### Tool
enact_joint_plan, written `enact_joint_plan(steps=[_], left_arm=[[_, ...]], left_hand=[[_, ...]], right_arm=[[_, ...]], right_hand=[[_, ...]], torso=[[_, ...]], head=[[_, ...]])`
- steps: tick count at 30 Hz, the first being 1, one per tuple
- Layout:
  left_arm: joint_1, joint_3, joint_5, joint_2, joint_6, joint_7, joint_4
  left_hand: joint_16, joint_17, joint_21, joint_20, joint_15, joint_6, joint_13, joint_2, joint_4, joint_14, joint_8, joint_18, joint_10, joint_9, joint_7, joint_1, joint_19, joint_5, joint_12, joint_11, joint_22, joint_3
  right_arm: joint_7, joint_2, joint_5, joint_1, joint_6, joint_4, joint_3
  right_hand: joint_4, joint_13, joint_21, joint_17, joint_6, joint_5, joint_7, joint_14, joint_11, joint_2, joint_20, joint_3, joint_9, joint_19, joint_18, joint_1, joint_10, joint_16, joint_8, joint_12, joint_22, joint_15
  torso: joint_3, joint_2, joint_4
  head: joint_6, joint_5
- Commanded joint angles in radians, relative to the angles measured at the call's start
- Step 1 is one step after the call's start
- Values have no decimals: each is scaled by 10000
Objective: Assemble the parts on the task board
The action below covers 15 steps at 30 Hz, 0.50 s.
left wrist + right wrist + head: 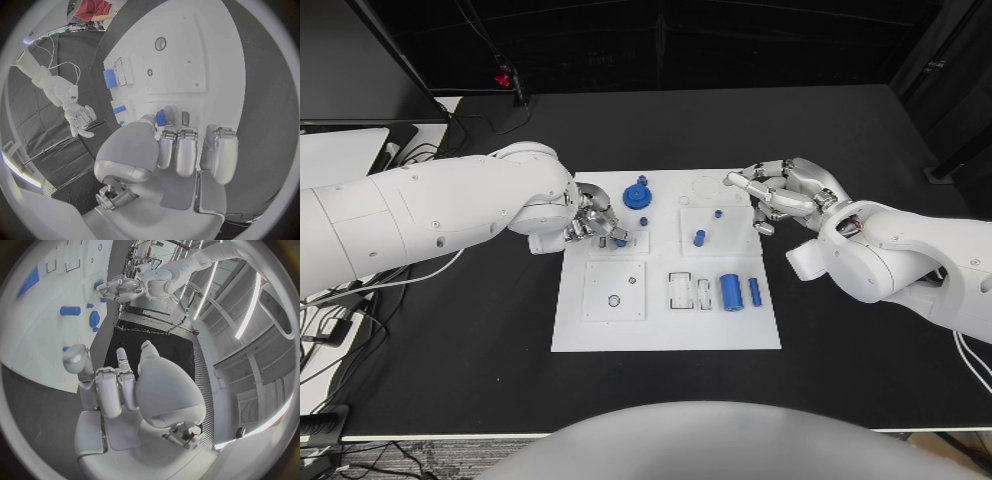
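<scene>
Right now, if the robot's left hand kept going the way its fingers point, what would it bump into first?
Probably the small blue peg right at the left hand's fingertips on the white board. It looks about touching already, though depth is hard to judge.

Task board [666, 335] at the middle of the table [877, 140]. On the board: gear [638, 194] at the far edge, a small peg [700, 238] nearer the middle, a cylinder [731, 292] and a bar [754, 291] side by side at the near right. Left hand [593, 226] over the board's left edge, right hand [783, 193] over its far right corner.

head: overhead, facing down | wrists: close behind hands | shared: task board [668, 335]
</scene>
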Motion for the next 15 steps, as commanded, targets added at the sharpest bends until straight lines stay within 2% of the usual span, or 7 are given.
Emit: enact_joint_plan(steps=[1,15], left_arm=[[-22,-25,-54,-27,65,-194,-29],[-22,-25,-54,-91,9,-258,-50]], left_hand=[[9,2633,31,-79,-77,-42,2626,4,-11,1065,-32,-64,1027,43,-66,246,1024,62,14,-67,2635,153],[9,2633,31,-102,-94,-42,2626,-206,-35,1065,-37,-64,1027,155,-71,751,1024,47,14,-74,2635,565]], right_arm=[[42,2,21,9,97,16,4],[44,2,21,8,100,7,3]], right_hand=[[-9,2606,-33,1815,-61,68,-14,555,22,78,-22,-62,16,-77,170,17,1060,-50,43,-59,-16,-8],[-9,2606,-33,1815,-61,68,-14,555,22,78,-22,-62,16,-77,170,17,1060,-50,43,-59,-16,-8]], torso=[[-1,-2,3],[-1,2,0]], head=[[2,0],[2,5]])
